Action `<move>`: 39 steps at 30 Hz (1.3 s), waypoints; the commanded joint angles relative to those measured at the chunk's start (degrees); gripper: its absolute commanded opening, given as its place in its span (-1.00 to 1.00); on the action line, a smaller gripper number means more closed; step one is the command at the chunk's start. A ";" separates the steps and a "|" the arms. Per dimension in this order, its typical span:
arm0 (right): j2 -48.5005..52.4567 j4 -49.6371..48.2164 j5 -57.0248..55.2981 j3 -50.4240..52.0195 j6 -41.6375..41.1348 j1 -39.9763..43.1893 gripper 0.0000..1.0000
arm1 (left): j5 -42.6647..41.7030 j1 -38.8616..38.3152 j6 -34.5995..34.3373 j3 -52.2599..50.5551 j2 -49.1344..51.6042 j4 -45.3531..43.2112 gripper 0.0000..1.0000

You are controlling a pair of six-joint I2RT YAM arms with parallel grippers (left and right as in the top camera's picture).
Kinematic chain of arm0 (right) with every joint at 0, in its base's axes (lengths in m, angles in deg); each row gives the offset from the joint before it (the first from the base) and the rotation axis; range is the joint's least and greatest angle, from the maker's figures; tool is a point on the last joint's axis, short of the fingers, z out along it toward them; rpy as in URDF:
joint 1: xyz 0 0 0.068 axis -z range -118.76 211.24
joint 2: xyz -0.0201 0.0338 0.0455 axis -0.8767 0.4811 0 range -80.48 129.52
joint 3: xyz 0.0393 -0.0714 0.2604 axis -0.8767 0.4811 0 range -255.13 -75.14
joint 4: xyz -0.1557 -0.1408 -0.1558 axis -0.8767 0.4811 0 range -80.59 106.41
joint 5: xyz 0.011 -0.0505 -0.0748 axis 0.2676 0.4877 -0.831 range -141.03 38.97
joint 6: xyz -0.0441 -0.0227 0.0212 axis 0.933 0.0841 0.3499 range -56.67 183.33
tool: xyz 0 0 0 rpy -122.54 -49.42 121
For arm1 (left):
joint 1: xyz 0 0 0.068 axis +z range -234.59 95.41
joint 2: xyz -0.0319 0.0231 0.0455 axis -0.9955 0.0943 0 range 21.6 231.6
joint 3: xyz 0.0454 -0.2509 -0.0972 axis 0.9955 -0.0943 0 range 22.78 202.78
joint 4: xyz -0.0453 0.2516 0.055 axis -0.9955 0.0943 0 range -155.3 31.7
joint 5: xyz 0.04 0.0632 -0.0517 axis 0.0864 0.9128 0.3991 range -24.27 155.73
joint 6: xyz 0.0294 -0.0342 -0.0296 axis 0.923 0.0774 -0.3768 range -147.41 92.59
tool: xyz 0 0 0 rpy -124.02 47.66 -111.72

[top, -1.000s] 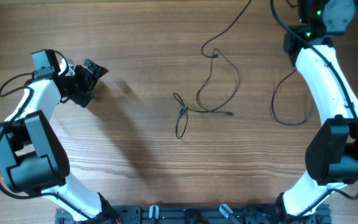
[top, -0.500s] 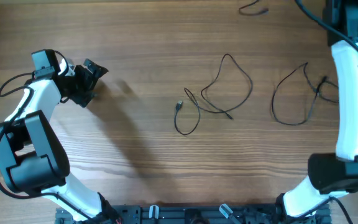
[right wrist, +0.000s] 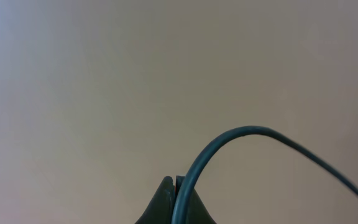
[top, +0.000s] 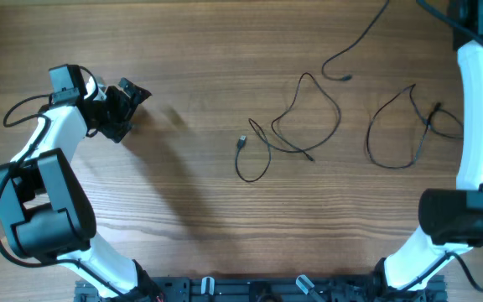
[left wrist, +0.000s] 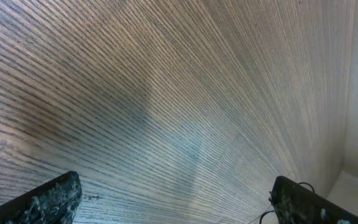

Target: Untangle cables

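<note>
Two thin black cables lie on the wooden table. One is a crossed tangle (top: 302, 117) in the middle, with a small plug (top: 241, 143) at its left end. The other is a loop (top: 399, 126) further right. A third cable (top: 355, 42) hangs from the top right edge, and its free end (top: 346, 78) sits just above the tangle. My right gripper (right wrist: 174, 180) is shut on this cable (right wrist: 229, 140) and is out of frame in the overhead view. Far to the left, my left gripper (top: 131, 111) stands open over bare wood, its fingers (left wrist: 48, 199) wide apart.
The right arm (top: 480, 109) stretches along the table's right side, next to the loop. Thicker black wires run from the arm bases, one by the left arm (top: 19, 113). A black rail (top: 250, 289) lines the front edge.
The right arm swung up and out past the top right edge, pulling one cable free of the tangle. Its free end now dangles lower. The tangle shifted slightly right, then lay still. The left arm barely moved.
</note>
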 commanded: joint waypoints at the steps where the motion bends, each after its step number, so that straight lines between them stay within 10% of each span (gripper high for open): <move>1: 1.55 0.35 5.88 -0.46 -6.40 3.58 -0.91 | 0.63 -0.09 1.27 -0.46 0.63 -0.17 1.00; 12: 1.60 36.20 5.44 0.96 -7.85 12.59 -0.85 | 0.61 -0.09 1.27 -0.46 0.63 -0.17 1.00; 20: 1.60 67.82 -16.74 1.05 -4.94 13.31 -0.91 | 0.59 -0.09 1.27 -0.46 0.63 -0.15 1.00; 29: 1.60 78.31 -24.52 1.07 -4.94 13.33 -0.91 | 0.59 -0.09 1.29 -0.46 0.63 0.11 1.00; 30: 1.60 79.38 -25.64 1.07 -4.94 13.33 -0.85 | 0.59 -0.09 1.29 -0.46 0.63 0.11 1.00; 31: 1.60 80.35 -25.79 1.07 -4.92 13.33 -0.25 | 0.59 -0.09 1.27 -0.46 0.63 0.11 1.00; 32: 1.60 80.56 -25.57 1.09 -3.19 13.33 0.97 | 0.59 -0.09 1.29 -0.46 0.63 0.11 1.00; 39: 1.60 78.84 -22.38 8.09 -0.35 13.03 0.99 | 0.59 -0.09 1.29 -0.46 0.63 0.11 1.00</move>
